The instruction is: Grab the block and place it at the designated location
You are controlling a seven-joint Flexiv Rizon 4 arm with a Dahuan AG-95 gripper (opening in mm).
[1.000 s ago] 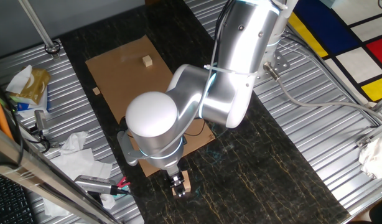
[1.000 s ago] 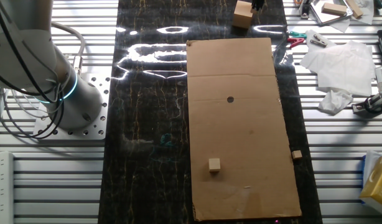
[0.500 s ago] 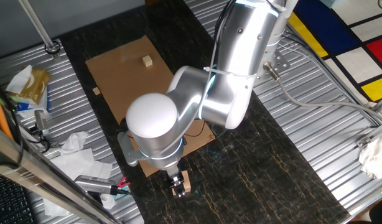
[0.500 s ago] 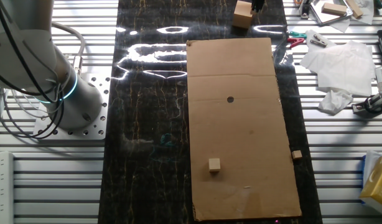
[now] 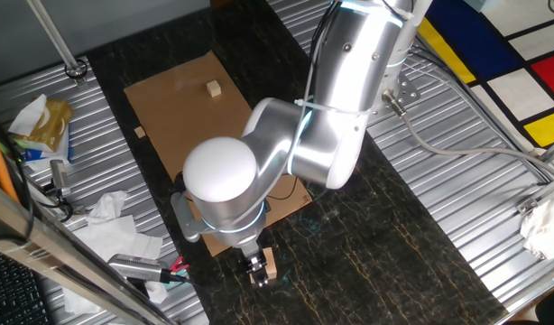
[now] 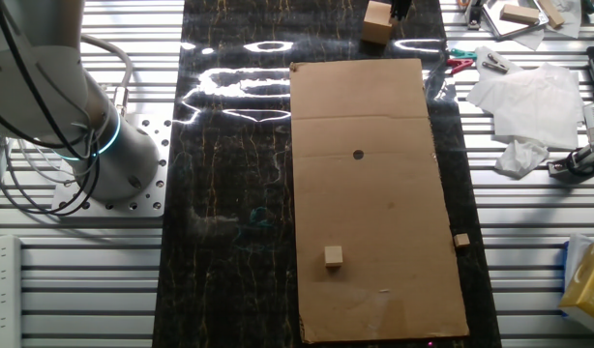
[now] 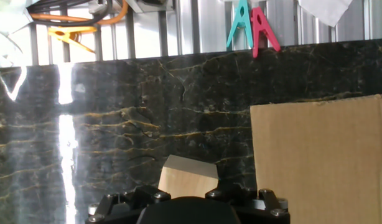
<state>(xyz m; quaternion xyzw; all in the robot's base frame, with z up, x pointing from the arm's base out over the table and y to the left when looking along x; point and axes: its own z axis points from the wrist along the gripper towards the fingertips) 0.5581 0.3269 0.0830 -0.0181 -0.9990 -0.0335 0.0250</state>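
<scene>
The block (image 5: 271,263), a pale tan wooden cube, stands on the black marble strip just off the near end of the cardboard sheet (image 5: 182,108). In the other fixed view the block (image 6: 377,21) is at the top edge. My gripper (image 5: 263,268) hovers just above the block with no finger against its side. It is open above the block, which rests on the table. In the hand view the block (image 7: 188,177) sits right in front of the gripper's black body. The black dot (image 6: 358,154) on the sheet (image 6: 374,242) is bare.
A much smaller tan cube (image 6: 333,255) lies on the sheet's far part. A tiny tan chip (image 6: 460,240) lies beside the sheet. Teal and red clips (image 7: 253,28), crumpled tissue (image 6: 524,106) and tools lie along the table edge. The arm's base (image 6: 103,155) stands opposite.
</scene>
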